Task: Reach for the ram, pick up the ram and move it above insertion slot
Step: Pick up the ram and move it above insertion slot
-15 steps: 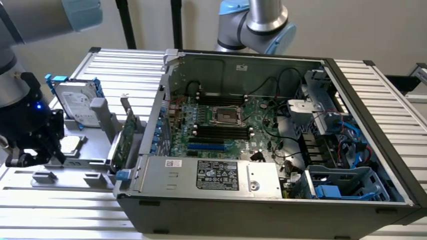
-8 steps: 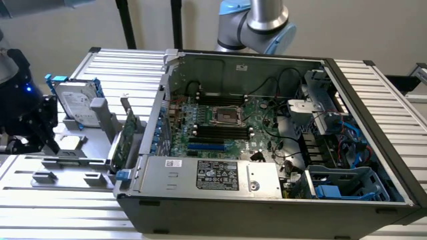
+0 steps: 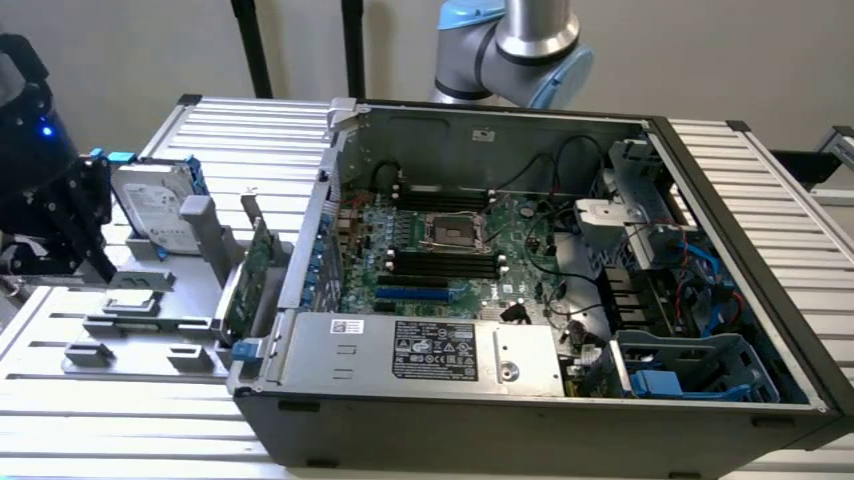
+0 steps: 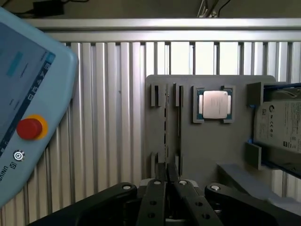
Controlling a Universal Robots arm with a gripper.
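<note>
Where it stands in grey slots (image 4: 156, 96), the ram (image 4: 165, 125) looks blade-thin.

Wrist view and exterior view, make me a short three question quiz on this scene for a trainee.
1. True or false: the computer case is open, with its motherboard showing.
2. Multiple choice: in the wrist view, what lies in the square pocket of the gray holder? A, a processor chip. B, a fan. C, a battery.
3. Fill in: the round button on the teach pendant is coloured ___.

Key: 1 true. 2 A. 3 red.
</note>
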